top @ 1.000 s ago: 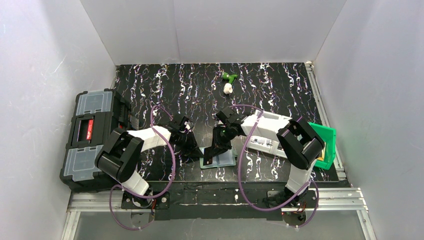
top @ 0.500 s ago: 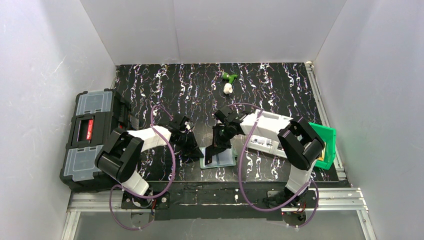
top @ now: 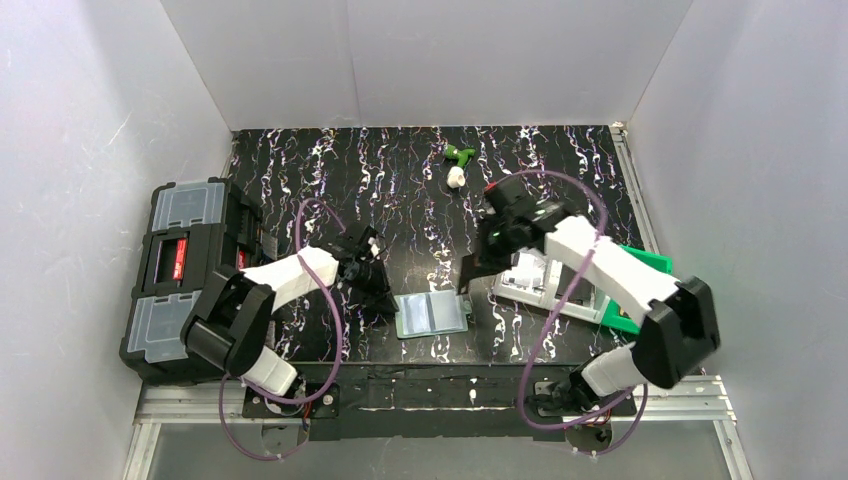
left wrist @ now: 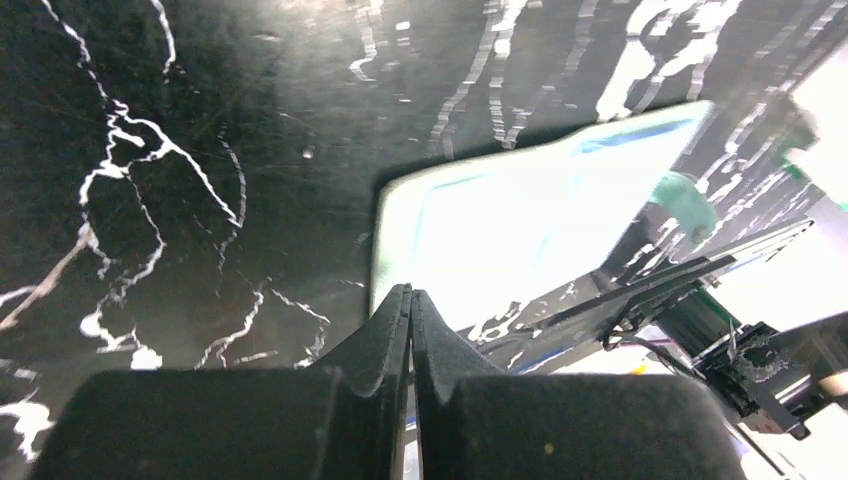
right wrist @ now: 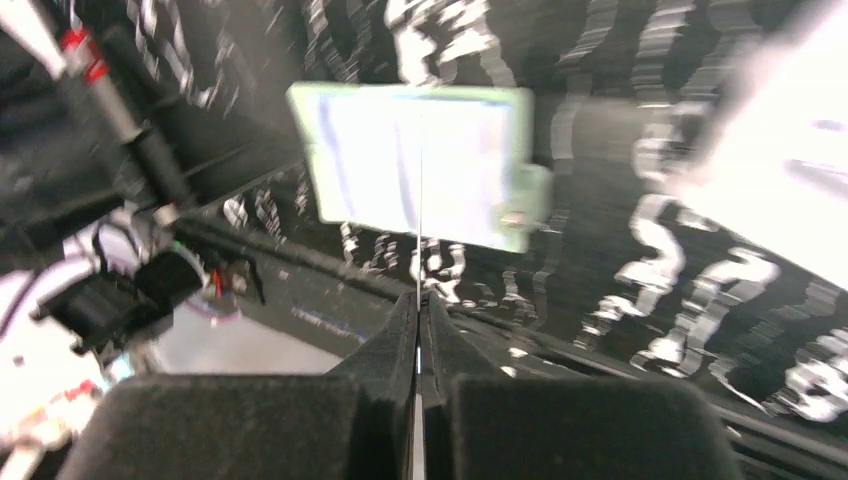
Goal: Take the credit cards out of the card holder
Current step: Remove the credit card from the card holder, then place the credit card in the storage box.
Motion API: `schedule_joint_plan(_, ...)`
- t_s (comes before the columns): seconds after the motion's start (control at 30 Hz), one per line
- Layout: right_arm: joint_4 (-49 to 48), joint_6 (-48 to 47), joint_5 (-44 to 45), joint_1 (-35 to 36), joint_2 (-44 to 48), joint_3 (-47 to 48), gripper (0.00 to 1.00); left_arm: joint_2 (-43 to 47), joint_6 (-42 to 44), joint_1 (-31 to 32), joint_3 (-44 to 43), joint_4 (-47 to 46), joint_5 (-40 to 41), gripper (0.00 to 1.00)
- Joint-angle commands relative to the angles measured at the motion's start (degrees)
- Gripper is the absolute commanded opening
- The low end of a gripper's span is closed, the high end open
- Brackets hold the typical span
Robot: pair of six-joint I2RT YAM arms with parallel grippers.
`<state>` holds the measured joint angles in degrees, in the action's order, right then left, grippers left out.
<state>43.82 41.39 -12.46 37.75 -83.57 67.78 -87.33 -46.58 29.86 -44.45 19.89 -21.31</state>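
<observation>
Card holder (top: 432, 313) is lying open on table (top: 400, 190), near side. L hand (left wrist: 410, 300), clenched empty, is touching its left edge. Beyond, R hand (right wrist: 418, 305) is pinching one credit card (right wrist: 418, 200) edge-on. Thin grip, so prob. slipping or twisting if swung fast.

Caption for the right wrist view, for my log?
Shut right gripper pinches a thin pale card edge-on; open grey-green soft card holder lies beyond on black marbled table.

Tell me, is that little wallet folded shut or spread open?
Spread open: the card holder lies flat, its two halves side by side.
</observation>
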Motion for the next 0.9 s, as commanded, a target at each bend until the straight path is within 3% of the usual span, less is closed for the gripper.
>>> schedule_joint_plan(0.0,17.72,-4.47,16.22,-9.96,7.59,4.84,0.01,5.88,5.37,0.11,-7.46,7.49,2.04,0.01)
schedule_joint_plan(0.33,27.01,-8.61,34.85,-25.23,6.87,6.07,0.01,8.12,7.78,0.12,-13.78,11.96,0.3,0.1)
schedule_joint_plan(0.77,26.9,-8.9,42.75,-27.73,-7.38,8.7,0.01,10.34,8.39,0.13,-13.17,12.89,-0.24,0.11)
schedule_joint_plan(0.87,25.92,-9.39,41.88,-27.73,-9.03,8.33,0.11,10.86,8.72,0.11,-13.27,13.31,-0.05,0.11)
